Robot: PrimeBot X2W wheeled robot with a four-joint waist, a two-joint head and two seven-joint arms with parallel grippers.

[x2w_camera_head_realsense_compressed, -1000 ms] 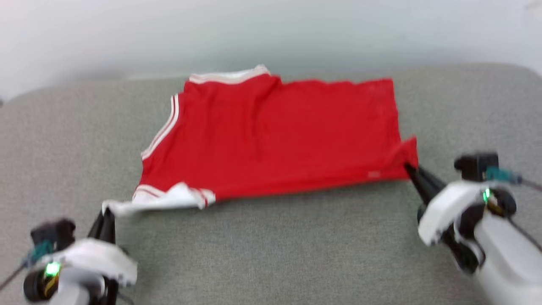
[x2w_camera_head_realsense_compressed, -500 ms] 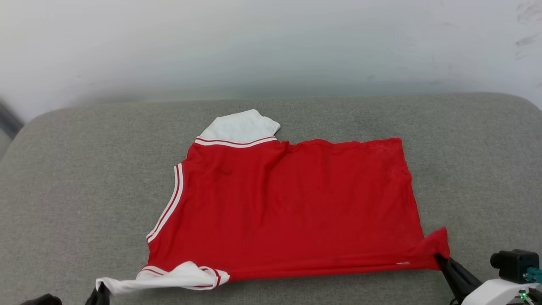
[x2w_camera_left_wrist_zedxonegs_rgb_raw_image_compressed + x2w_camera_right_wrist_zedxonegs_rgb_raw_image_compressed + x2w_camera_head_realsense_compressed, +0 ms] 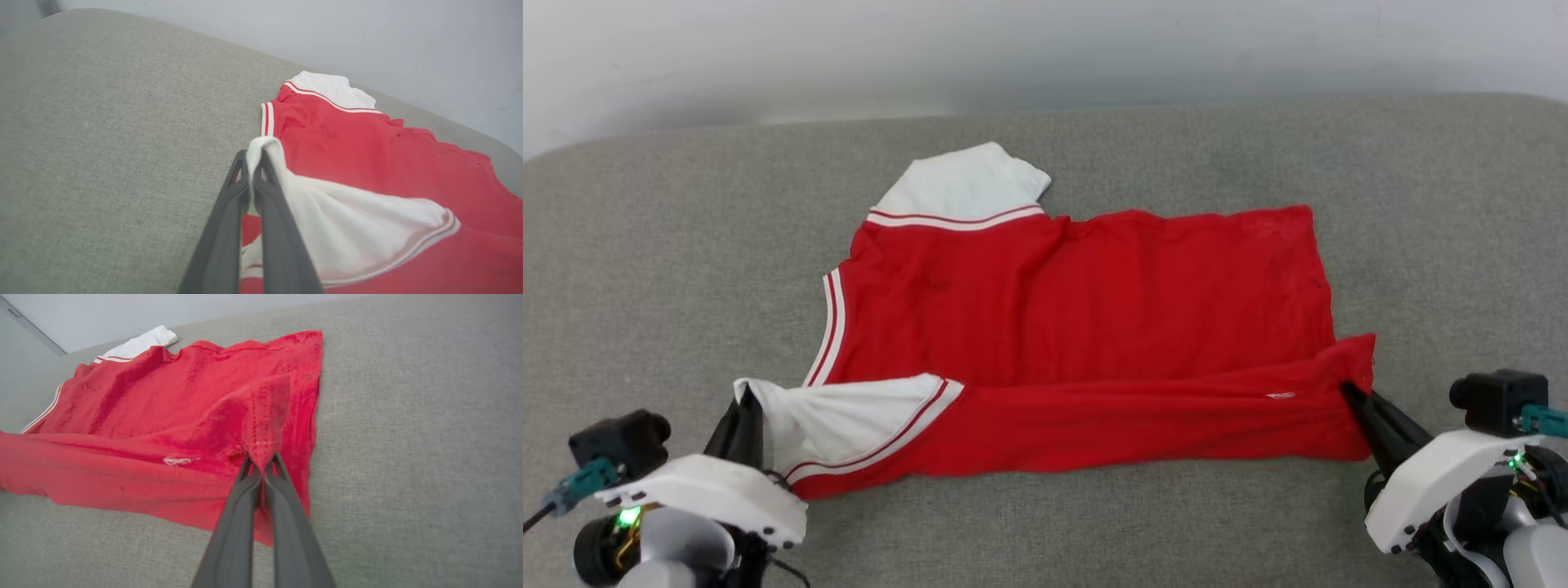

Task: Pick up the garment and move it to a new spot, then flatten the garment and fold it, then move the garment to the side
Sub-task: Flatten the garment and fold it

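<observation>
The red soft short-sleeved shirt (image 3: 1094, 310) lies spread on the grey fabric cushion (image 3: 645, 245), with its near edge held up off it. From the head view, the left gripper (image 3: 745, 408) has its tips half lost in the near white sleeve (image 3: 849, 416). Its wrist view shows the fingers pressed together on the sleeve's edge. The right gripper (image 3: 1349, 392) pinches the red hem corner. The small white mark (image 3: 179, 460), a mere fleck from above, is sharp from that wrist.

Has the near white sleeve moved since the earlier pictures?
Yes. The near white sleeve, pinched by the left end effector, lifted and came closer to the far sleeve lying on the cushion.
</observation>
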